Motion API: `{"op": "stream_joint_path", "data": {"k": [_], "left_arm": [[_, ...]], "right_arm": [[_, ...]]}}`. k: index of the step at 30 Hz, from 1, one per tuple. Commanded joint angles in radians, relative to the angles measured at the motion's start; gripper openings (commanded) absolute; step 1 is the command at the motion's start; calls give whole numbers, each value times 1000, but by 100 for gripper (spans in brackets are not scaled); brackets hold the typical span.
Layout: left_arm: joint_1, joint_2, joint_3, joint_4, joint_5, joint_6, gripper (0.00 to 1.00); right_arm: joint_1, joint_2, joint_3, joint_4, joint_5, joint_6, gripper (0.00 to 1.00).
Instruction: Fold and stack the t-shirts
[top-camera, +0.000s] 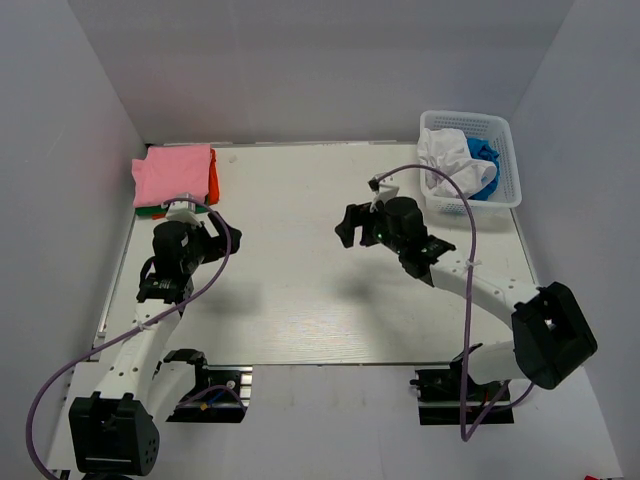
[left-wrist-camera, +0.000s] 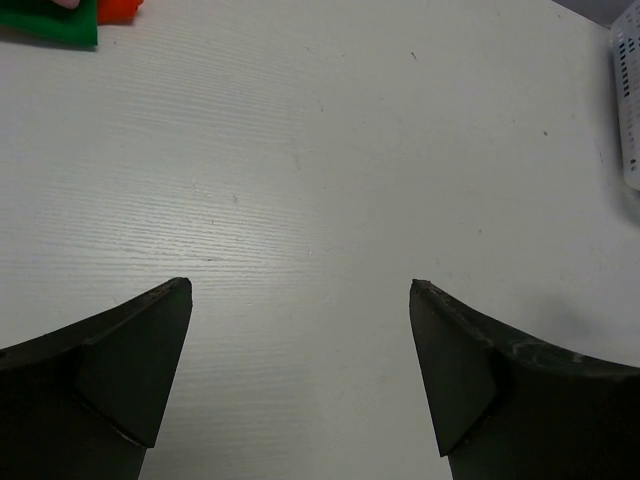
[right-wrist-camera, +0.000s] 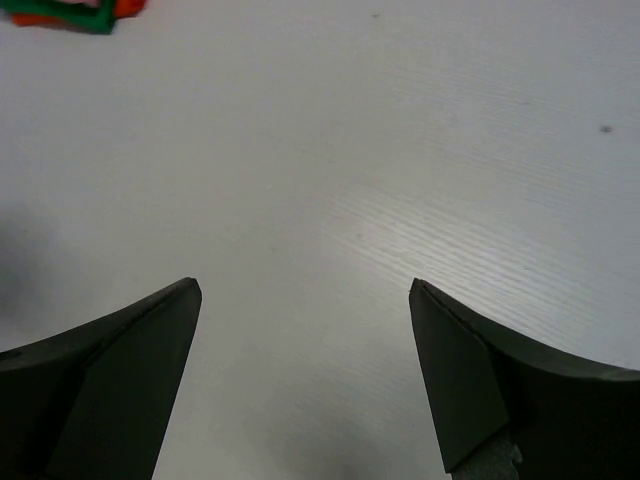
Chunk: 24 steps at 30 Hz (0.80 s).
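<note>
Spanning most of your overhead view, the white table (top-camera: 300, 300) carries everything else. Your left arm (top-camera: 140, 335) and right arm (top-camera: 480, 285) both reach over it from the near edge, each trailing a purple cable (top-camera: 468, 330).

At the far right corner sits the white lattice basket (top-camera: 508, 150). Inside it, a crumpled white t-shirt (top-camera: 448, 155) lies against a bright blue t-shirt (top-camera: 486, 160), which is bunched toward the basket's right side.

At the far left corner you have a folded stack. The pink t-shirt (top-camera: 172, 175) is on top, the orange-red t-shirt (top-camera: 213, 180) shows along its right edge, and the green t-shirt (left-wrist-camera: 50, 28) peeks out underneath at the near edge.

Your left gripper (left-wrist-camera: 300, 285) hangs just on the near side of that stack, not touching it. Its jaws are spread wide and it holds nothing, with only bare tabletop between them.

Your right gripper (right-wrist-camera: 305, 283) hovers over the middle of the table, to the left of the basket and well apart from the stack, which it faces. Its jaws are just as wide apart and it is equally empty.
</note>
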Motion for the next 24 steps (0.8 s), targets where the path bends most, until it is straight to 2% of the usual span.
{"op": "stream_joint_path", "data": {"k": [1,3,5,7,11,13,15,18,23,24], "left_arm": [[-2,-22,-2,-6,-14,9,100],[-2,-22,-2,-6,-35,9,100],[-2,-13,-2,-16,-48,9,100],[-2,-3,7,-27,-58,9,100],[-2,-3,7,-27,-68,9,100],[-2,-3,7,-27,-81,9,100],[-2,6,7,-36,-92,9,100],[-2,6,7,-36,-92,9,100],[7,15,7,-36,-101,9,100],[7,24,17,-36,-101,18,100]], "right_arm": [[-45,37,159,-146,240,-67,90],[-103,114,231,-233,302,-68,90],[-138,169,334,-324,298,-87,90],[-232,194,410,-347,292,-120,90],[-417,274,613,-509,269,-196,90],[-498,335,661,-553,269,-233,90],[-542,393,737,-585,263,-241,90],[-699,485,869,-668,110,-252,90],[-766,654,1059,-737,41,-348,90],[-779,679,1143,-778,22,-359,90]]}}
